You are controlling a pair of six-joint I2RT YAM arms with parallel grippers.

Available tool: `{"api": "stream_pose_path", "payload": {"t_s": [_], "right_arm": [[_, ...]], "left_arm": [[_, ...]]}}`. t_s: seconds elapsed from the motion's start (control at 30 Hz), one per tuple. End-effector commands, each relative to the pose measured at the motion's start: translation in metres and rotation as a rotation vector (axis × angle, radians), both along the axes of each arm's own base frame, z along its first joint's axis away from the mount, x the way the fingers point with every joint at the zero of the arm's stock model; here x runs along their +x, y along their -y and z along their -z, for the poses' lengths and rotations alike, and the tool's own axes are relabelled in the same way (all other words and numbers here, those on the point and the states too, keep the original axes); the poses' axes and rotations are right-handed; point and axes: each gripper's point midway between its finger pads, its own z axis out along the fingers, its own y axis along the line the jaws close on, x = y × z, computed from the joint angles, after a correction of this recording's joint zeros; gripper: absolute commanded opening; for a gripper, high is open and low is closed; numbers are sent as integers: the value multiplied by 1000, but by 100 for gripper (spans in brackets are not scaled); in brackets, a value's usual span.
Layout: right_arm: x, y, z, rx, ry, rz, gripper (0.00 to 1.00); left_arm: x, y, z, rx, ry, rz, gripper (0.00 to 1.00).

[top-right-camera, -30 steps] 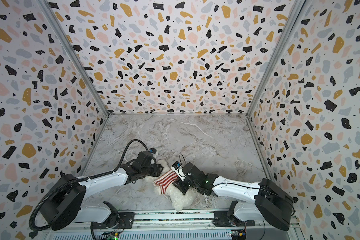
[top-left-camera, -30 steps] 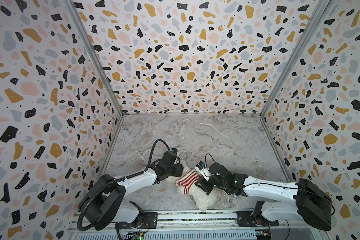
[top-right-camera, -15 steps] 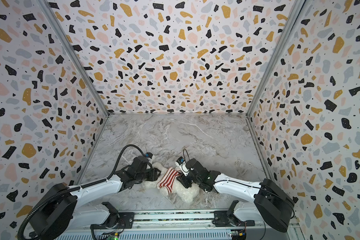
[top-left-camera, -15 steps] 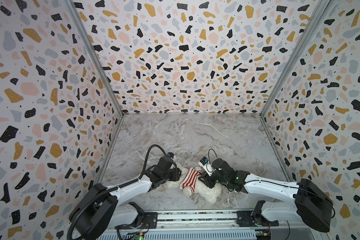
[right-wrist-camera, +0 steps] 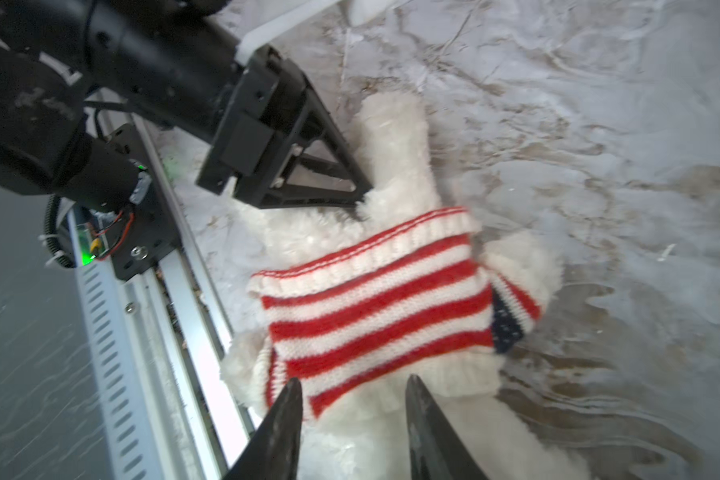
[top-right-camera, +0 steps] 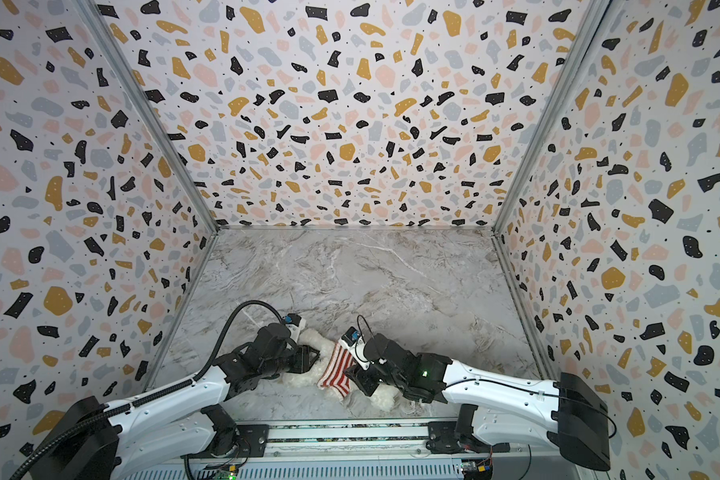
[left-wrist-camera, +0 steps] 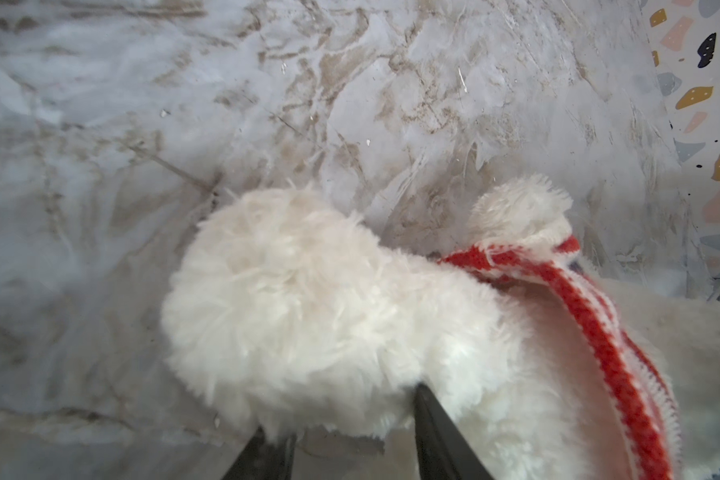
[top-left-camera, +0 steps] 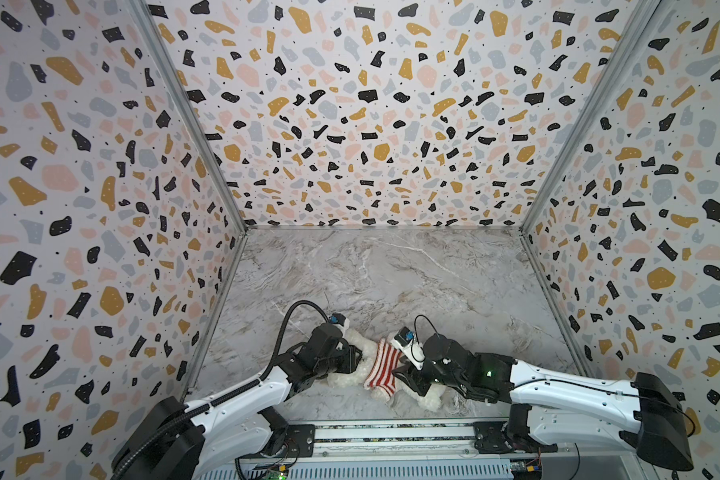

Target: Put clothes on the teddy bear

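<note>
Lying close to the front edge of the marble table (top-left-camera: 391, 274), the teddy bear (top-left-camera: 424, 401) is stretched out between both arms, with a red-and-white striped sweater (top-left-camera: 381, 368) wrapped round its middle. The left claw (left-wrist-camera: 337, 411) is down at the leg end. Its fingers stand apart with a fluffy white limb between them, but honestly I can't tell if it's actually squeezing or just straddling the fur. The right claw (right-wrist-camera: 352, 384) is at the other end, by the head. Its fingers stand open above the bear right at the sweater's edge, so that one's got no grip yet.
</note>
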Motion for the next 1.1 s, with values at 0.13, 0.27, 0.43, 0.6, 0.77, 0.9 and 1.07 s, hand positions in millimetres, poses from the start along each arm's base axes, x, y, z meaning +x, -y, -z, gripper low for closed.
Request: {"api": "stream_pose_path", "payload": {"t_s": [0.13,0.27,0.43,0.6,0.77,0.9,1.07], "right_arm": [[-35,16,42,-90,-138,-4,39],[-21,33,56,-127,-156,77,37],[12,57,69,-83,-202,228,36],[45,71,72,-89,-162,306,35],[80,68,67,-120,-82,314,35],[107,59,60,-105,-31,313,38],[131,49,55,-72,-1,319,41]], "left_arm": [[-10,5,2,-8,-14,13,45],[-12,4,3,-3,-13,15,45],[-18,3,8,0,-14,30,44],[-24,4,11,-12,-15,46,44],[-30,15,6,-64,-7,65,44],[-35,25,0,-97,6,77,44],[-39,29,-5,-120,11,71,44]]}}
